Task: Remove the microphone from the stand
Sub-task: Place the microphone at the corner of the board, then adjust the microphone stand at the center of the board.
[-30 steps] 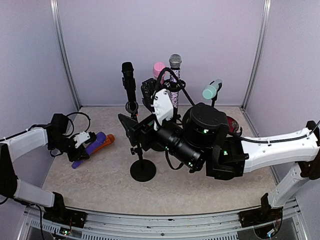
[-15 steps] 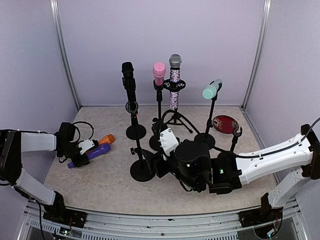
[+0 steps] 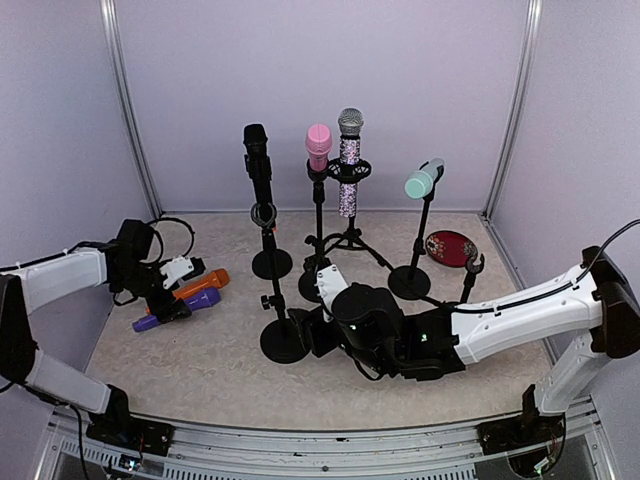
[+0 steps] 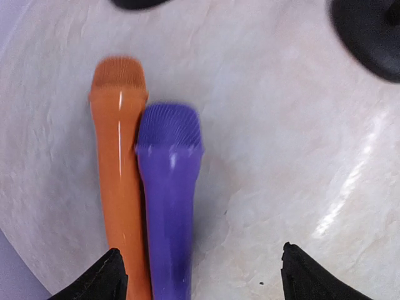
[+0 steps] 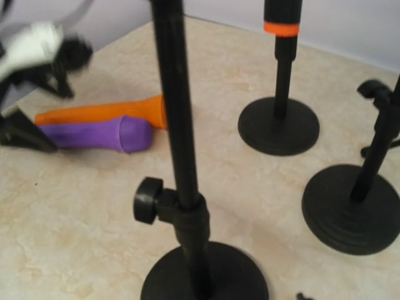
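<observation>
**Left hand open over 2 laid-down mics; right hand low at the empty near stand**

Left hand (image 4: 203, 270) hangs over the purple microphone (image 4: 169, 187), fingers spread wide and touching nothing. The purple one lies flat on the counter (image 3: 200, 370) against the orange microphone (image 4: 119, 156), both well apart from the stands; likely a drop zone.

The black microphone (image 3: 257, 150) sits upright atop the back-left stand. Right hand (image 3: 305, 330) is low beside the near stand's base, probably to steady it. The hand is partly open.
</observation>
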Robot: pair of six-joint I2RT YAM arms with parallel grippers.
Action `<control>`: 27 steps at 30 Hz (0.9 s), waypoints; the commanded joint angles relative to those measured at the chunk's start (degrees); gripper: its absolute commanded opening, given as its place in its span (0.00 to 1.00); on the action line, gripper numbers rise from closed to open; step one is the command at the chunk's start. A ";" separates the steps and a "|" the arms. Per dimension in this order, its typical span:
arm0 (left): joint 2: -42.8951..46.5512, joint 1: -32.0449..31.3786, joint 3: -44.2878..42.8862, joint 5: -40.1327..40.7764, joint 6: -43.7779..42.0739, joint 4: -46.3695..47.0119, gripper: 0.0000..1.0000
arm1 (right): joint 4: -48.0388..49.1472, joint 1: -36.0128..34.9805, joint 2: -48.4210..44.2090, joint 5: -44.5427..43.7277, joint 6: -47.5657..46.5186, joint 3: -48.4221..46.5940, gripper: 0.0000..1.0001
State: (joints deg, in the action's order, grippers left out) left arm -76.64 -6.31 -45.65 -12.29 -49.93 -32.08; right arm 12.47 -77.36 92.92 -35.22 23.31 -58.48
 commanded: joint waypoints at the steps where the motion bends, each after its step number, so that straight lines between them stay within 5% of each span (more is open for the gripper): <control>1: 3.84 -8.44 -8.20 -9.70 2.20 -10.00 0.84 | -0.87 1.34 1.49 3.33 2.57 1.05 0.61; 10: -2.82 -21.91 -20.18 -16.50 12.49 -8.19 0.77 | -1.99 2.24 5.89 8.87 8.93 1.01 0.52; 15: -5.14 -23.20 -18.79 -17.54 15.01 -4.93 0.72 | -1.64 2.96 7.47 14.26 12.17 2.65 0.38; 27: -5.30 -23.76 -15.18 -21.47 17.57 -0.11 0.69 | -5.72 4.65 18.16 21.85 13.46 -2.69 0.28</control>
State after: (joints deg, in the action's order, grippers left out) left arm -81.89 -29.58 -62.15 -30.70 -33.43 -34.54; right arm 8.16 -74.11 109.10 -16.43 35.70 -58.41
